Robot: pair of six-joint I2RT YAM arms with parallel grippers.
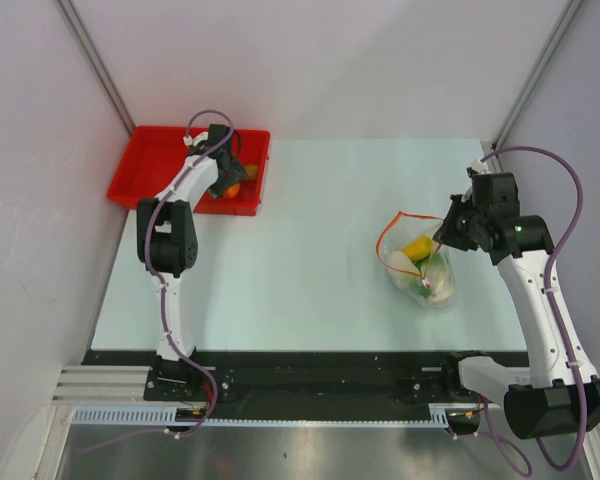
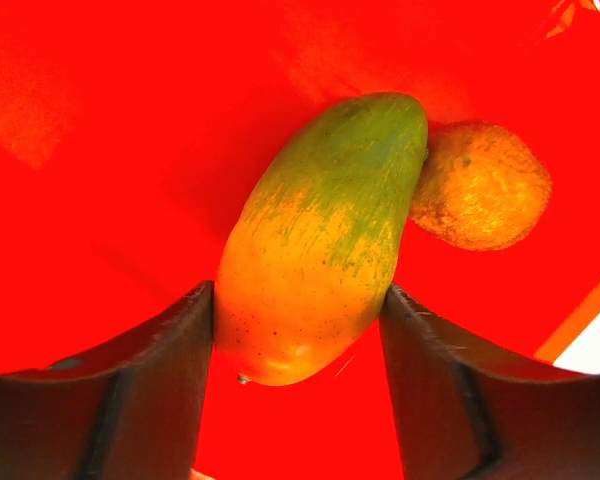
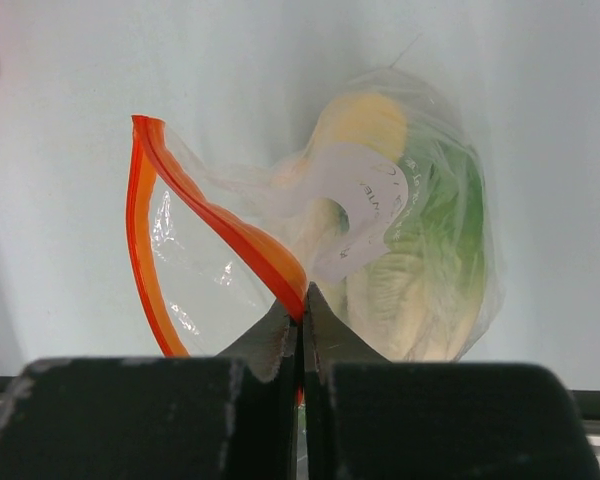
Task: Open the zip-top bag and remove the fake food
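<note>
You are working over a pale green table (image 1: 310, 250) between white walls (image 1: 330, 70). In the red tray (image 1: 145, 160) at its far-left corner, the left gripper (image 2: 298, 295) is flanking the mango (image 2: 330, 230); you cannot tell whether its jaws are squeezing. The right gripper (image 3: 301, 300) is pinching the zip strip (image 3: 220, 225) of the zip-top bag (image 1: 425, 265), which is lying right of centre; the white label (image 3: 365, 210) is too blurred to read.

Only one piece of writing showed. A white label (image 3: 365, 215) at the zip-top bag (image 3: 442, 262), which lay toward the right edge of the bench, carried a few lines of small dark print. The print was too small and blurred to read.
</note>
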